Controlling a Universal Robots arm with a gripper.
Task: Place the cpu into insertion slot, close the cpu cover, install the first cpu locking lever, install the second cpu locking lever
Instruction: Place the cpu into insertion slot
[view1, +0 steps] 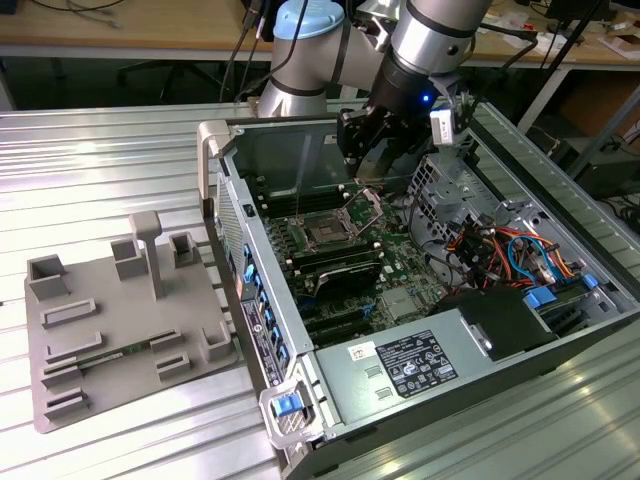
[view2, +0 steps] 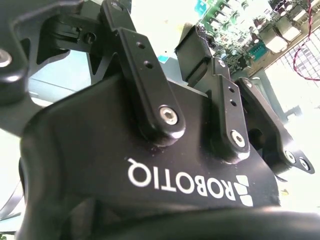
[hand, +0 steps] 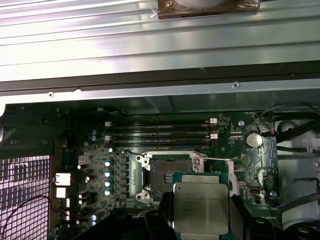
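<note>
In the first wrist view the cpu (hand: 200, 207), a small square chip with a dull silver top and green edge, sits between the dark fingers (hand: 148, 223) of my gripper (hand: 200, 222), which is shut on it. It hangs just above and beside the open insertion slot (hand: 170, 167) on the motherboard. Thin wire locking levers (hand: 216, 159) stand released beside the slot. In the exterior view my gripper (view1: 371, 160) hovers inside the computer case over the slot (view1: 328, 232), and the cpu cover (view1: 364, 205) is tilted up on its hinge.
The open computer case (view1: 300, 400) lies on a ribbed metal table. Memory slots (hand: 160, 132) run beside the socket, and a coin battery (hand: 254, 139) and cables (view1: 510, 250) are nearby. A grey fixture plate (view1: 120, 320) sits at the exterior view's left.
</note>
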